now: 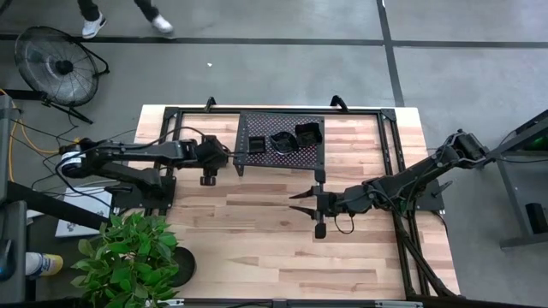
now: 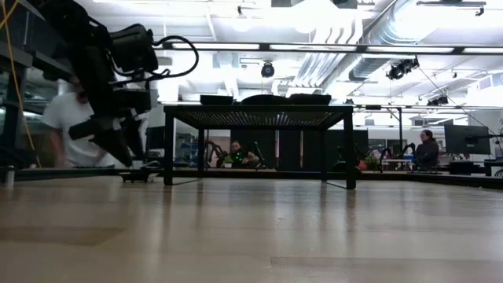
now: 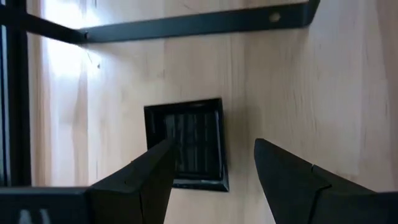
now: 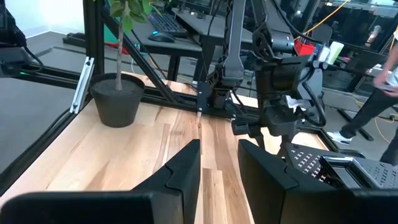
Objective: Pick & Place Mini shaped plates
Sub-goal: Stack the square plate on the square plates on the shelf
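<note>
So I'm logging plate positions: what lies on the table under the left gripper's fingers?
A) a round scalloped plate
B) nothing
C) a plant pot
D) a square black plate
D: the left wrist view shows a square black plate flat on the wood, below the open left gripper.

table (image 1: 257,239): pale wood, smooth | square plate (image 3: 189,146): glossy black, maybe ridged

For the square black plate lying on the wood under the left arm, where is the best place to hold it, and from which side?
Judging by its pose, grip the square plate by two opposite raised rims, coming straight down from above. It lies flat on the table, so only the rims offer a hold. The left tool hangs open above it, one finger over its edge.
</note>
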Available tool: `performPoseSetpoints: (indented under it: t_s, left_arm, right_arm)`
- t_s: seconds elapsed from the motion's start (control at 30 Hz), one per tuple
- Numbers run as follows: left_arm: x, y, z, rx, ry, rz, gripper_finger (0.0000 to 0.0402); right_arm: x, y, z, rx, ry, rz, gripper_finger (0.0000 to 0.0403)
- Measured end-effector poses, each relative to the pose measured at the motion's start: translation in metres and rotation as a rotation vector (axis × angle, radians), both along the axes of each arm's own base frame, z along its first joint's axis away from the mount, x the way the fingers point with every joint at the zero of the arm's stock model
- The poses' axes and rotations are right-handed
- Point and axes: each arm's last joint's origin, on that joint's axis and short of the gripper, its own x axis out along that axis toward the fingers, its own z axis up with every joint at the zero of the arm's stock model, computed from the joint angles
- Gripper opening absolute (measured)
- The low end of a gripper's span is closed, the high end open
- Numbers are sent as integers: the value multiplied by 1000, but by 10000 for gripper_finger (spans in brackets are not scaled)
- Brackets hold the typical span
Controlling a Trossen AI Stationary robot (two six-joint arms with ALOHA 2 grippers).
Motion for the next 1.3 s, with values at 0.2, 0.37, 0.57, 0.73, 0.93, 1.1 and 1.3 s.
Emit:
performPoseSetpoints:
  t_s: [0.2, 0.37, 0.57, 0.73, 0.93, 1.1, 1.3]
  left_arm:
    - [0, 1, -6, -15, 32, 53, 213]
    - [7, 4, -19, -24, 72, 67, 213]
    - [10, 5, -27, -10, 107, 74, 213]
    - [11, 6, -26, 12, 106, 82, 213]
    - [11, 6, -26, 21, 114, 73, 193]
    - [11, 6, -26, 13, 115, 64, 153]
    - [11, 5, -27, -14, 109, 50, 121]
  right_arm:
    - [0, 0, 0, 1, 0, 0, 103]
    - [0, 0, 0, 5, 0, 0, 103]
    - [0, 0, 0, 8, 0, 0, 103]
    - [0, 0, 0, 8, 0, 3, 103]
    - [0, 0, 0, 7, 0, 3, 103]
    - [0, 0, 0, 8, 1, 3, 103]
    - [0, 0, 0, 9, 1, 3, 103]
